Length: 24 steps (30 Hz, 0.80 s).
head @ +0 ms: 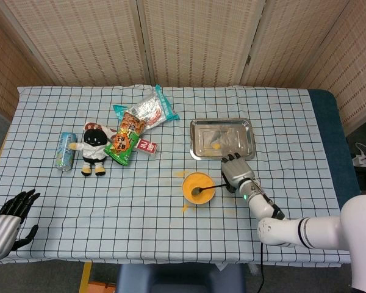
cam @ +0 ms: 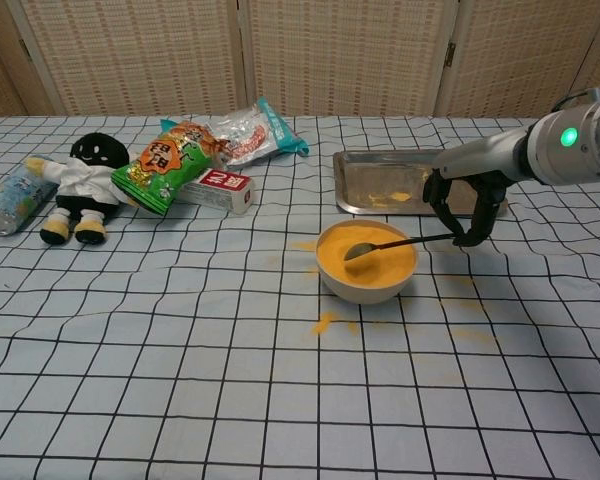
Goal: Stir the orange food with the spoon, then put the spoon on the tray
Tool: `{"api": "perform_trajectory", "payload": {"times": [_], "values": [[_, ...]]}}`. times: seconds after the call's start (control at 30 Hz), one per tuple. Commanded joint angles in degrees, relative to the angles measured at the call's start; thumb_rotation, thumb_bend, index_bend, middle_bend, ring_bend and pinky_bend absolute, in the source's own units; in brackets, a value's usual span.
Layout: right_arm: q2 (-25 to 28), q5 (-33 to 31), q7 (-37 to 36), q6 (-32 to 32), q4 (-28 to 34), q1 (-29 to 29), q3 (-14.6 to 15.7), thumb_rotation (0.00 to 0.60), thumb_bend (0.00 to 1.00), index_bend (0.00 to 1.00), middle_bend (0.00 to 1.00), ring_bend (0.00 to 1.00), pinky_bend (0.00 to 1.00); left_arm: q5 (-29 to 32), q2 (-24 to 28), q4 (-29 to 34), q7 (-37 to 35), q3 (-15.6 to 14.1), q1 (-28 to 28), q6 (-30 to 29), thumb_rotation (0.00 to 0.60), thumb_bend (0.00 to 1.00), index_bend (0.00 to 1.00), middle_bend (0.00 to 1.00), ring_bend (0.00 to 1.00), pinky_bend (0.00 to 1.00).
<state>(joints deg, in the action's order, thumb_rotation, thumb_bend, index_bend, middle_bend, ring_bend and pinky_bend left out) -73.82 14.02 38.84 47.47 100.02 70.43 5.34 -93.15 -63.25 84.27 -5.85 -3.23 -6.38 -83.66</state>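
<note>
A white bowl [cam: 366,283] of orange food [cam: 375,262] stands on the checked cloth in front of the metal tray [cam: 380,180]. A metal spoon [cam: 390,243] lies with its bowl in the food, handle pointing right. My right hand [cam: 464,205] grips the end of that handle just right of the bowl, in front of the tray. In the head view the bowl [head: 198,188], the spoon [head: 208,187], the right hand [head: 235,174] and the tray [head: 222,138] show the same layout. My left hand [head: 12,213] hovers at the near left table edge, holding nothing, fingers apart.
Orange spills [cam: 324,322] mark the cloth around the bowl. At the back left lie snack bags [cam: 170,152], a red-and-white box [cam: 219,190], a plush doll [cam: 81,183] and a can [cam: 8,198]. Wicker screens stand behind the table.
</note>
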Motion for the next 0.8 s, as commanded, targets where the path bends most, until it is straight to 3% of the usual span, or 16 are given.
{"api": "perform_trajectory", "payload": {"times": [0.03, 0.3, 0.8], "values": [[2.7, 2.1, -0.5, 1.2, 3.4, -1.3, 1.1, 0.600, 0.63, 0.84, 0.11, 0.00, 0.00, -0.1, -0.1, 0.2, 0.4, 0.0, 0.1, -0.1, 0.600, 0.43, 0.00, 0.00, 0.00, 0.14], [2.8, 0.3, 0.7, -0.2, 2.9, -0.6, 2.1, 0.600, 0.63, 0.84, 0.11, 0.00, 0.00, -0.3, -0.2, 0.5, 1.0, -0.1, -0.1, 0.2, 0.600, 0.43, 0.00, 0.00, 0.00, 0.14], [-1.5, -9.8, 5.5, -2.7, -2.1, 5.7, 2.7, 0.600, 0.63, 0.84, 0.11, 0.00, 0.00, 0.1, 0.1, -0.1, -0.4, 0.0, -0.3, 0.6, 0.600, 0.43, 0.00, 0.00, 0.00, 0.14]]}}
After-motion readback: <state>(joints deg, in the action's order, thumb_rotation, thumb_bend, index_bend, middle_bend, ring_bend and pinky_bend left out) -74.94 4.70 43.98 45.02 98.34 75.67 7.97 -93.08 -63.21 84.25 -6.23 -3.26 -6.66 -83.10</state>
